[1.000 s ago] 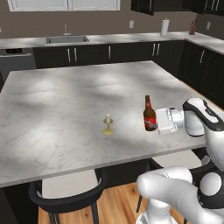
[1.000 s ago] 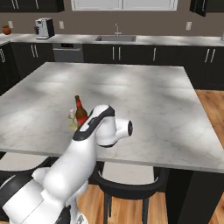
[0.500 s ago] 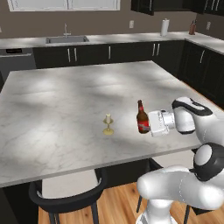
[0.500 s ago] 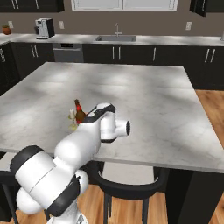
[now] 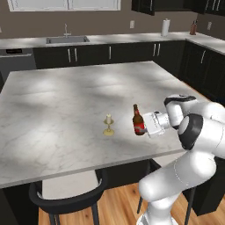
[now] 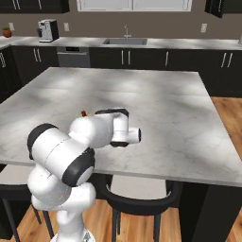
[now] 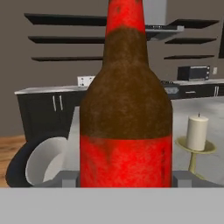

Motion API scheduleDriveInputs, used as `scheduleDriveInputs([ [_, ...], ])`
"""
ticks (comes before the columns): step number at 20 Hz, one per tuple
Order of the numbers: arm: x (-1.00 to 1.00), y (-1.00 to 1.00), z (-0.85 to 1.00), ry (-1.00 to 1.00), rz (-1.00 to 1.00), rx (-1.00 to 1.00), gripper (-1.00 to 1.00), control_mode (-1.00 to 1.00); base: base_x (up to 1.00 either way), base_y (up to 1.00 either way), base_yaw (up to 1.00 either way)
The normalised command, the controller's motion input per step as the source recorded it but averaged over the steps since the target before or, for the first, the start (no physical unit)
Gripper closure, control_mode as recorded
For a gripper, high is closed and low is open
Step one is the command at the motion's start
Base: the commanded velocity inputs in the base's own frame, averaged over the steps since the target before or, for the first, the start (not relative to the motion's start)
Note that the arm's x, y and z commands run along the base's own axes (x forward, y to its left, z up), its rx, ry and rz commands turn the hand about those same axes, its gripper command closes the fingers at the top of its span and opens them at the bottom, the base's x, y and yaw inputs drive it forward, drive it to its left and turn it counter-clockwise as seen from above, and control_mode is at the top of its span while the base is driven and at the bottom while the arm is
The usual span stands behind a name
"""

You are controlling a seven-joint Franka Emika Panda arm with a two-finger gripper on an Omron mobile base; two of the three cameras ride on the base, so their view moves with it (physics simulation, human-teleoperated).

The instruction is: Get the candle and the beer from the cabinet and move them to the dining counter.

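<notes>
The beer (image 5: pixel 138 123), a dark brown bottle with a red label and red neck, stands upright at the dining counter's (image 5: pixel 66 101) near edge. My gripper (image 5: pixel 141 127) is shut on its lower body from the right. I cannot tell whether its base touches the marble. The candle (image 5: pixel 108 125), a cream stub on a brass holder, stands on the marble a short way left of the bottle. In the hand view the beer (image 7: pixel 127 109) sits between my fingertips (image 7: pixel 70 177), with the candle (image 7: pixel 197 133) behind it to the right. In the right base view my arm hides the bottle except its red top (image 6: pixel 84 113). The cabinet (image 5: pixel 145 4) hangs black on the back wall.
Black stools (image 5: pixel 70 193) (image 6: pixel 142 194) stand under the island's near edge. Along the far wall runs a worktop with a sink (image 5: pixel 68 39), a paper towel roll (image 5: pixel 165 27) and a coffee machine (image 6: pixel 47 30). Wide bare marble lies left of and beyond the candle.
My gripper has carried the beer leftwards over the counter, closer to the candle, with the arm folding in. The candle has not moved.
</notes>
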Motion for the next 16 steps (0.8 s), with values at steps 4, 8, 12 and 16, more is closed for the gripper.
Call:
scheduleDriveInputs([
  [4,0.39,0.02,-0.26,-0.01,0.07,0.0,1.0,-1.0,0.0,0.0,0.0],
  [8,0.35,0.05,-0.28,0.0,0.03,0.0,1.0,-1.0,0.0,0.0,0.0],
  [12,0.28,0.02,-0.27,-0.01,0.03,0.01,1.0,-1.0,0.0,0.0,0.0],
  [16,0.23,0.05,-0.28,-0.04,0.03,0.01,1.0,-1.0,0.0,0.0,0.0],
])
